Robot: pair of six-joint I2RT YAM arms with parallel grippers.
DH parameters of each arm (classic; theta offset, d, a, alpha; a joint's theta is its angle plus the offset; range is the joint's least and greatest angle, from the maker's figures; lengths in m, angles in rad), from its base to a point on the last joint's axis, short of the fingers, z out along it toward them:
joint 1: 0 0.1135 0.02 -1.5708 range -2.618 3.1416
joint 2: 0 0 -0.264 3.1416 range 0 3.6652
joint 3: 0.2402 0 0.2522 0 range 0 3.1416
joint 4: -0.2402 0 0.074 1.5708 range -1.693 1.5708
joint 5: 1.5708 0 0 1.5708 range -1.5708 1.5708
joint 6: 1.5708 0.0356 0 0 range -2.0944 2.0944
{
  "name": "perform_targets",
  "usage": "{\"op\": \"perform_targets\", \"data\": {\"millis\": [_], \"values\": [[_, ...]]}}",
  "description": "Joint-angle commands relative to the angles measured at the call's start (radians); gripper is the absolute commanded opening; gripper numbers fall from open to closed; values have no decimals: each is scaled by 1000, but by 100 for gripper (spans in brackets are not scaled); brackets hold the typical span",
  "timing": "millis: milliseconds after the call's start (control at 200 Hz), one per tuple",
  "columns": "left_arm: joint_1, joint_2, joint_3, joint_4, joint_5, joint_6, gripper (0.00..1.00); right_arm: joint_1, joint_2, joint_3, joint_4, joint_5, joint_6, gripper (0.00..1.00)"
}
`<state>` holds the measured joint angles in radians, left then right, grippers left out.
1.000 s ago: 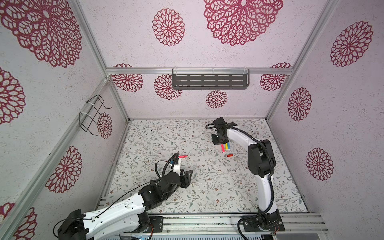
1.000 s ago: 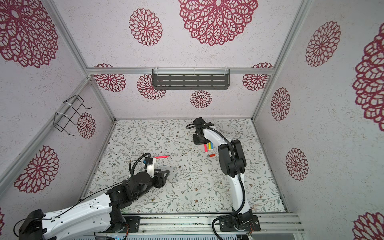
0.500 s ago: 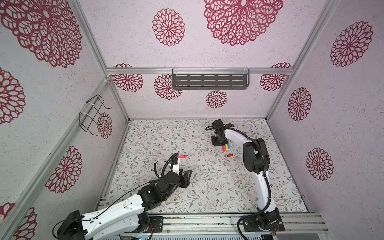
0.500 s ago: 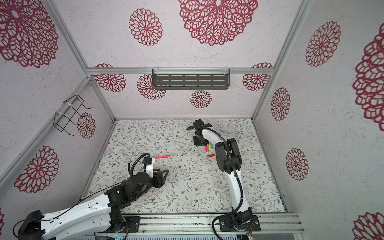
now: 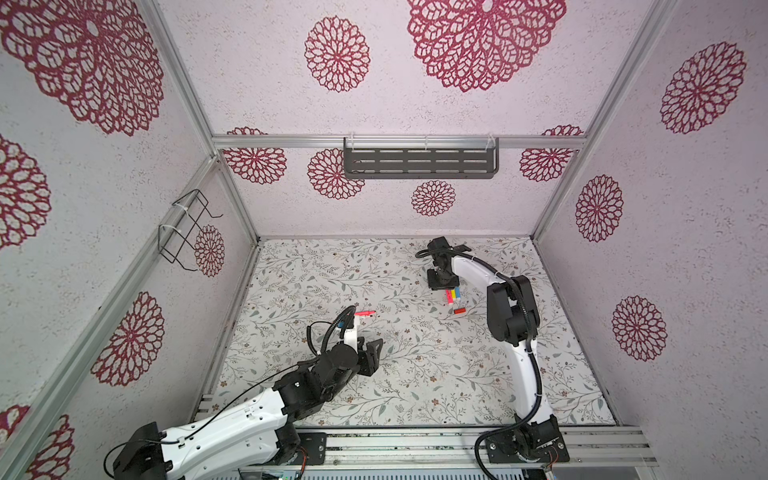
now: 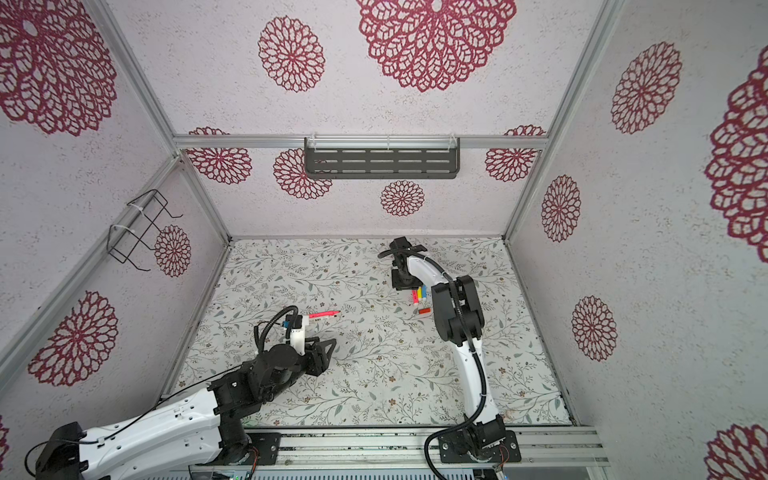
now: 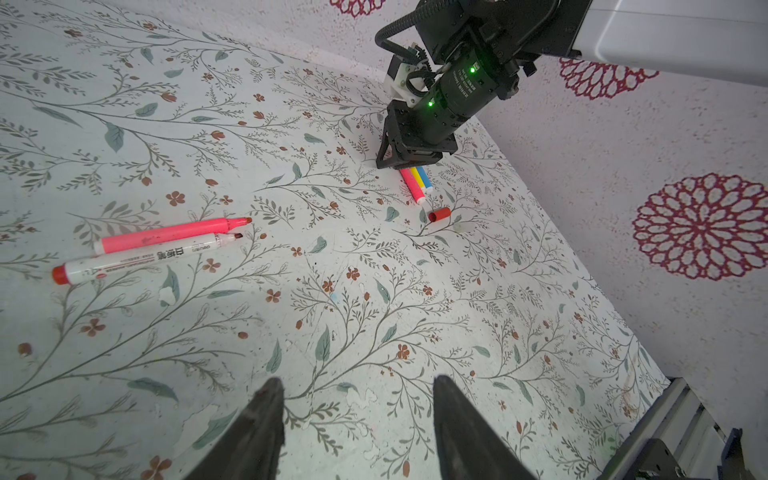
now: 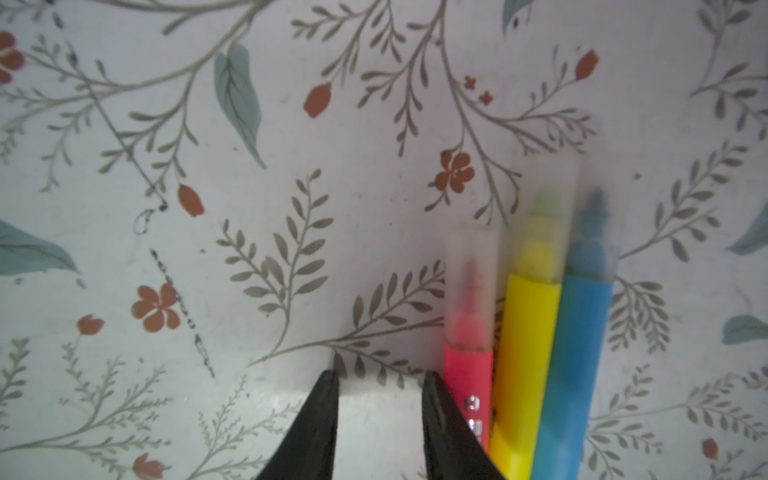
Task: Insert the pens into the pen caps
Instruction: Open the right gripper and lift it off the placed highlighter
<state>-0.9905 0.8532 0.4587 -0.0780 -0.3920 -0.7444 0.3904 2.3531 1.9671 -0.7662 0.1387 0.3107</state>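
Note:
An uncapped pink pen (image 7: 166,235) and an uncapped white pen with a red end (image 7: 141,259) lie side by side on the floral mat; the pink one also shows in both top views (image 5: 365,312) (image 6: 324,314). Pink (image 8: 467,374), yellow (image 8: 525,353) and blue (image 8: 582,353) pens lie together, each wearing a translucent cap. A red pen cap (image 7: 439,215) (image 5: 459,311) lies loose near them. My right gripper (image 8: 380,376) (image 5: 442,284) is low over the mat, narrowly open and empty, right beside the pink pen. My left gripper (image 7: 356,386) (image 5: 372,353) is open and empty.
The floral mat (image 5: 415,374) is walled on three sides. A dark shelf (image 5: 419,162) hangs on the back wall and a wire basket (image 5: 187,230) on the left wall. A metal rail (image 5: 415,446) runs along the front edge.
The right arm's elbow has shifted slightly left while its gripper stays at the three capped pens. The left arm has not moved.

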Motion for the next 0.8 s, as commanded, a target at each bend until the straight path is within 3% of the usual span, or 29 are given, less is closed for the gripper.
{"op": "perform_targets", "data": {"millis": [0,495,795], "values": [[-2,-20,-6,-4,-24,9,59,-10,1,34,-39,49,30,36],[3,-39,-11,-20,-24,1,59,-10,-22,39,-32,23,46,38],[18,0,33,-37,-7,48,60,86,-272,37,-34,-32,-4,54]]}}
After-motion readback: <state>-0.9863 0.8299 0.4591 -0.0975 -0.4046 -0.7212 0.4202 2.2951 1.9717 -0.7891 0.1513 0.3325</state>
